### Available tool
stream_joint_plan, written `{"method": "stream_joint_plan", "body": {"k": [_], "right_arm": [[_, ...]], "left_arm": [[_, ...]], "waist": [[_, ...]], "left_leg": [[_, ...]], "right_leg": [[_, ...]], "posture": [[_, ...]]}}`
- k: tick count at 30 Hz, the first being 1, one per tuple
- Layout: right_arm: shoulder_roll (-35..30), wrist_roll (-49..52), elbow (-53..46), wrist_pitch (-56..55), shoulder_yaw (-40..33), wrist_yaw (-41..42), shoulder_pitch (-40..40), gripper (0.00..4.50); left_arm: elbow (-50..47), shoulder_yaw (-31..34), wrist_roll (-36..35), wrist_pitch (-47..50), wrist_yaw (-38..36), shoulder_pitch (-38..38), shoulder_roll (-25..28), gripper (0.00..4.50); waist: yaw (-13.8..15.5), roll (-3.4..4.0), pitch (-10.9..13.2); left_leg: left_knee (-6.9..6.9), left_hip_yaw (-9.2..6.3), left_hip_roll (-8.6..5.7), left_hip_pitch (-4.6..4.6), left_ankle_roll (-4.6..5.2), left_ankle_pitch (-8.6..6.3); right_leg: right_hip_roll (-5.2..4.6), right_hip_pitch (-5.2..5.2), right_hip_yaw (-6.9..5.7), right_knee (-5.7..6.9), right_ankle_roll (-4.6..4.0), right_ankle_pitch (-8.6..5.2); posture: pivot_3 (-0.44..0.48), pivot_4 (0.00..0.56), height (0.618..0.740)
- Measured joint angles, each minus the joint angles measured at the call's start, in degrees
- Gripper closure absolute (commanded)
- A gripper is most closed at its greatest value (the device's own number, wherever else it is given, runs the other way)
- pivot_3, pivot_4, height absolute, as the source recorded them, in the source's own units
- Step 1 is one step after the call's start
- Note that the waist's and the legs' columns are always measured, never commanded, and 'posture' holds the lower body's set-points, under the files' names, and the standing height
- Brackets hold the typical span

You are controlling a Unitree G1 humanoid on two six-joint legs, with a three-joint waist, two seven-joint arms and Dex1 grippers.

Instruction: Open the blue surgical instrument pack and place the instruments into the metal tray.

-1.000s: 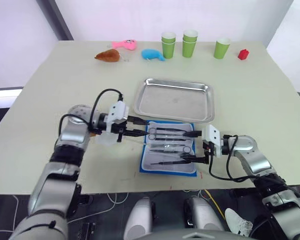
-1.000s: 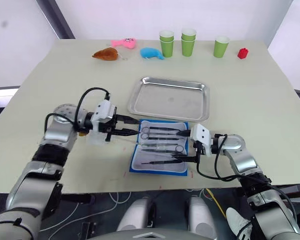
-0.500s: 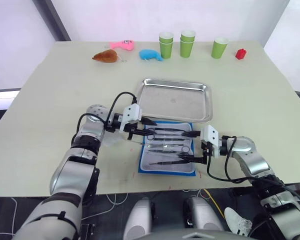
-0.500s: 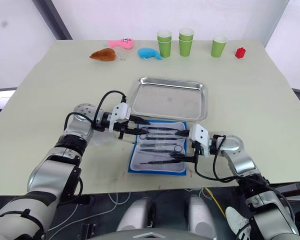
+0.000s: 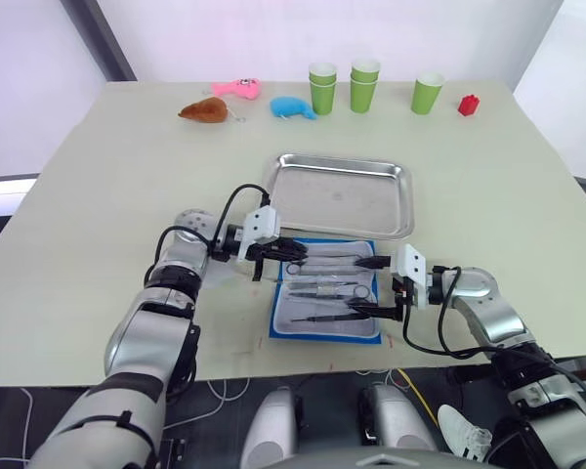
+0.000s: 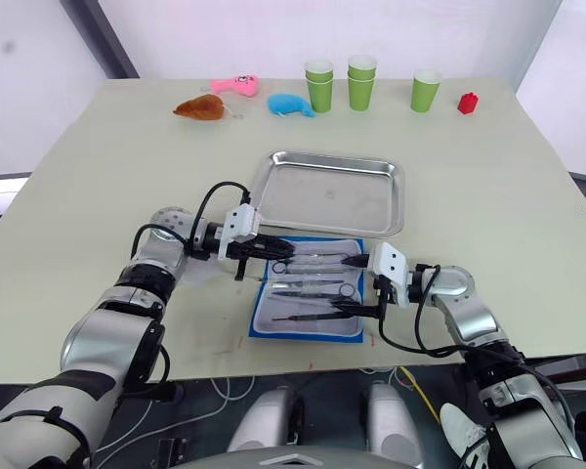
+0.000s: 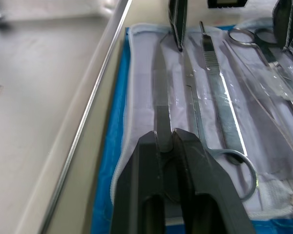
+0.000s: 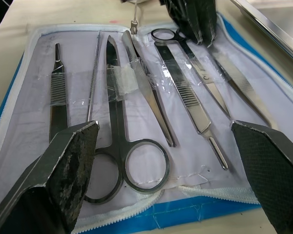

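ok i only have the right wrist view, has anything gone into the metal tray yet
observer: no, the head view shows the metal tray with no instruments in it.
operator: and what is the left gripper doing
observer: the left gripper is shut on the slim instrument that lies nearest the tray-side edge of the blue surgical instrument pack.
operator: where does the tray sit from the pack
observer: just beyond the pack's far edge, its rim close beside it.
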Motion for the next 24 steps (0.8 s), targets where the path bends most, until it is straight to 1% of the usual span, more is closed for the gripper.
{"method": "stream_joint_plan", "body": {"k": [13,24], "right_arm": [[0.06,-0.15,-0.39,1.53,0.2,0.05,-0.15,0.0],[-0.24,-0.92,-1.75,4.84,1.44,-0.7,-1.24,0.0]], "left_arm": [[0.03,0.71,-0.33,0.03,-1.21,0.0,0.12,4.42],[-2.47,0.61,0.34,1.69,-2.62,-0.62,2.05,4.42]], "waist": [[-0.16,0.0,0.0],[-0.52,-0.04,-0.03]], "left_leg": [[0.0,-0.02,0.0,0.0,0.0,0.0],[-0.01,-0.03,0.04,0.06,0.0,0.0]], "right_leg": [[0.0,0.0,-0.01,0.0,0.0,0.0],[0.06,0.0,0.01,0.09,0.0,0.0]], "posture": [[0.0,0.15,0.739],[0.0,0.15,0.739]]}}
